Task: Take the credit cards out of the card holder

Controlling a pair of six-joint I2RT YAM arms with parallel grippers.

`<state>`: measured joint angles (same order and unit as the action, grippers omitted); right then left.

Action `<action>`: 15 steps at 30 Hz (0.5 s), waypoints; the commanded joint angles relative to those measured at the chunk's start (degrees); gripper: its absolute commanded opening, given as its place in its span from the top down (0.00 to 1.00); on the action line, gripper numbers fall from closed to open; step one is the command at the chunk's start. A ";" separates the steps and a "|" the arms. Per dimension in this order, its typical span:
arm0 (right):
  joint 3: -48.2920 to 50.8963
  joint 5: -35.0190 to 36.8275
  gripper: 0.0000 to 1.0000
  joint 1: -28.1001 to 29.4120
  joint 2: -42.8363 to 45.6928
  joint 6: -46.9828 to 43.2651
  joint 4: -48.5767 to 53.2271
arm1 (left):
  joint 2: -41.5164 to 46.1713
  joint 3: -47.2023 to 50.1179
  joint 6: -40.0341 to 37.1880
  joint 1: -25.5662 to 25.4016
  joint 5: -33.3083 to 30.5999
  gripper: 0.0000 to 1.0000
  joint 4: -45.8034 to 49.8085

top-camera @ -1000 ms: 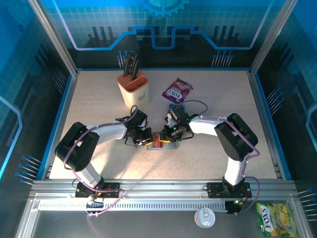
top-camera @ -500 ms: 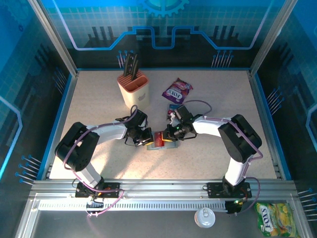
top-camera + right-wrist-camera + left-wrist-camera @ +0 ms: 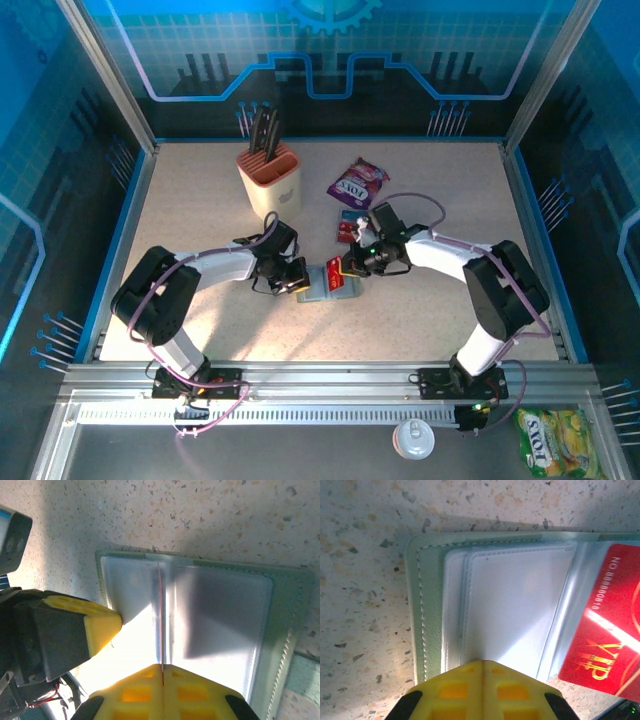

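- The left gripper [image 3: 296, 283] reaches in from the left. Its yellow jaws are closed tight together, with the tips set down on the left half of the card holder [image 3: 318, 290].
- In the left wrist view, the left gripper [image 3: 482, 667] rests on a clear plastic sleeve. The holder's grey-green stitched edge [image 3: 422, 605] lies on the speckled table [image 3: 365, 580].
- One beige and orange knife block [image 3: 270, 182] stands well behind the left arm with several dark handles in it, clear of both arms.
- One card holder lies open and flat in the middle of the table, between the two grippers. Its two panels show in the right wrist view [image 3: 285, 630].
- One red card [image 3: 336, 277] with gold lettering [image 3: 605, 640] sticks out over the holder's right half, tilted.
- Just behind the holder, near the right wrist, lies a small cluster of loose cards [image 3: 350, 226]. One is blue and one reddish; the exact count cannot be told.
- One purple snack packet [image 3: 357, 183] lies further back, apart from the cards.
- The right gripper [image 3: 350, 268] comes in from the right. In its wrist view, the jaws of the right gripper [image 3: 162, 672] are pinched on the red card, seen edge-on [image 3: 160, 600]. The left gripper's yellow finger [image 3: 97, 625] sits close beside it.
- In front of the table lie one white lid [image 3: 412, 438] and one yellow-green packet [image 3: 545, 440].
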<state>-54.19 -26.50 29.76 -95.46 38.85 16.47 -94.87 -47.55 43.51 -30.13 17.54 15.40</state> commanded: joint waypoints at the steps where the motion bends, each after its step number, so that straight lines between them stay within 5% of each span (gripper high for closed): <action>1: -3.38 1.83 0.96 -0.75 2.04 -4.97 6.37 | -0.65 -1.26 -2.01 -0.10 -3.24 1.00 5.49; 15: -24.56 19.25 0.95 -1.77 -2.97 -42.07 34.71 | 1.33 -5.23 -4.28 -0.09 -1.79 0.96 7.72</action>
<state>-74.81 -13.23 28.69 -96.05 10.07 40.82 -94.87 -51.00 41.19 -30.13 15.66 20.78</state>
